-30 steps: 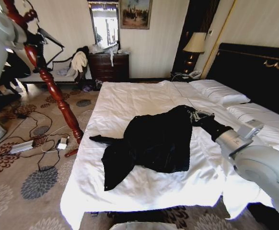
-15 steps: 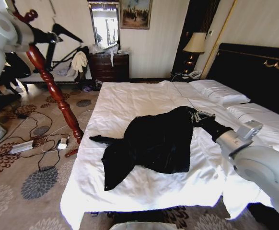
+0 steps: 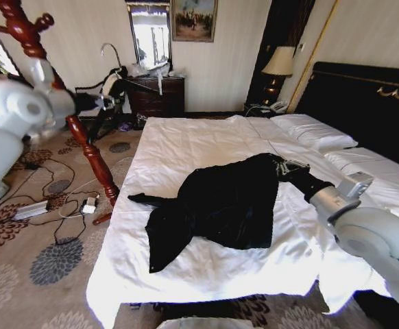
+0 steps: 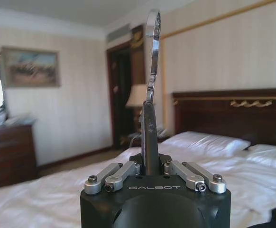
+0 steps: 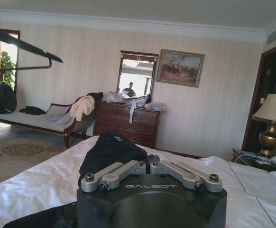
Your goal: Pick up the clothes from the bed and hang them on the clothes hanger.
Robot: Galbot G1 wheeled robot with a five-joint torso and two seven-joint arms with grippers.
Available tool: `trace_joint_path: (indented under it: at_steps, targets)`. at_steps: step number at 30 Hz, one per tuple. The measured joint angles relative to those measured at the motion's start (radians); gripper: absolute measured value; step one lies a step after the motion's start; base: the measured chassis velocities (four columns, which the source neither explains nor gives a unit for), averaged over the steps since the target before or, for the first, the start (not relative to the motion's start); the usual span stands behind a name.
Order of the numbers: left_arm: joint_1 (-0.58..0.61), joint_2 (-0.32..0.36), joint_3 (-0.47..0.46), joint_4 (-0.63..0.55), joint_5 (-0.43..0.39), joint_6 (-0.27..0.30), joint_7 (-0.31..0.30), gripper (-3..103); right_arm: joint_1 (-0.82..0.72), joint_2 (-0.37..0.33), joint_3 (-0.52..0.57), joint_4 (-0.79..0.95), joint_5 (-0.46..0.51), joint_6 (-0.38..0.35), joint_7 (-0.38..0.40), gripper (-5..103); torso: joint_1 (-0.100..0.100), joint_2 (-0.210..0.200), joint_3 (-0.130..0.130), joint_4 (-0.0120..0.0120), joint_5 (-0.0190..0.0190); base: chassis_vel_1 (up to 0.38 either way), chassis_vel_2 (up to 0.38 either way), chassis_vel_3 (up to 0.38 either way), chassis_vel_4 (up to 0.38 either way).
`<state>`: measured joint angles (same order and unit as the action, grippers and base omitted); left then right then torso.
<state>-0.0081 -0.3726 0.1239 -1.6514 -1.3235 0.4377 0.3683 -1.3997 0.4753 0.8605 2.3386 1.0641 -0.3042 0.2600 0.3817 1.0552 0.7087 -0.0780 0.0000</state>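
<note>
The clothes (image 3: 220,202), a black long-sleeved coat, lie crumpled in the middle of the bed (image 3: 186,137). My right gripper (image 3: 282,166) is shut on the coat's far edge near the pillows, and the fabric there bunches up a little; in the right wrist view the raised fabric (image 5: 110,151) sits just past the gripper (image 5: 150,164). My left gripper (image 3: 95,103) hangs off the bed's left side by the coat stand, shut on the clothes hanger (image 3: 110,96), whose silver hook (image 3: 109,49) points up. The left wrist view shows this gripper (image 4: 151,170) clamped on one of the hanger's arms. The hanger's black bar (image 5: 19,45) appears in the right wrist view.
A reddish-brown wooden coat stand (image 3: 83,137) leans beside the bed's left edge. Cables and a power strip (image 3: 31,209) lie on the patterned carpet. Behind stand a dark dresser (image 3: 157,94), a bench with a cream garment (image 3: 114,86) and a lamp (image 3: 278,63). White pillows (image 3: 316,133) lie against the black headboard (image 3: 364,103).
My left arm has swung down from high beside the coat stand, bringing the hanger lower with its hook turned upward. The right gripper stays on the coat's edge.
</note>
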Motion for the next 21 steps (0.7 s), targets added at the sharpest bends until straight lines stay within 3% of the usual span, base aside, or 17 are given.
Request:
trace_joint_path:
  at_steps: [1, 4, 8, 14, 21]
  targets:
    - [0.000, 0.000, 0.000, 0.000, 0.000, 0.000, 0.000, 15, 0.000, 0.000, 0.000, 0.000, 0.000, 0.000, 0.000, 0, 0.000, 0.000, 0.000, 0.0000, 0.0000, 0.000, 0.000, 0.000, 0.000]
    - [0.113, 0.055, -0.049, -0.069, -0.036, -0.109, 0.089, 15, 0.007, -0.009, -0.003, -0.012, 0.010, -0.017, 0.019, 0, 0.000, 0.000, 0.000, 0.0003, -0.0007, 0.000, 0.000, 0.000, 0.000]
    - [0.145, 0.096, -0.049, -0.131, -0.084, -0.170, 0.152, 15, 0.010, -0.010, -0.004, -0.024, 0.025, -0.023, 0.031, 0, 0.000, 0.000, 0.000, -0.0002, 0.0004, 0.000, 0.000, 0.000, 0.000]
    - [0.164, 0.106, -0.026, -0.237, -0.171, -0.194, 0.173, 15, 0.016, -0.014, 0.005, -0.026, 0.037, -0.027, 0.046, 0, 0.000, 0.000, 0.000, 0.0001, 0.0000, 0.000, 0.000, 0.000, 0.000]
    - [0.245, 0.079, -0.053, -0.318, -0.166, -0.197, 0.146, 15, 0.004, -0.004, 0.025, -0.027, 0.040, -0.027, 0.058, 0, 0.000, 0.000, 0.000, -0.0003, -0.0001, 0.000, 0.000, 0.000, 0.000]
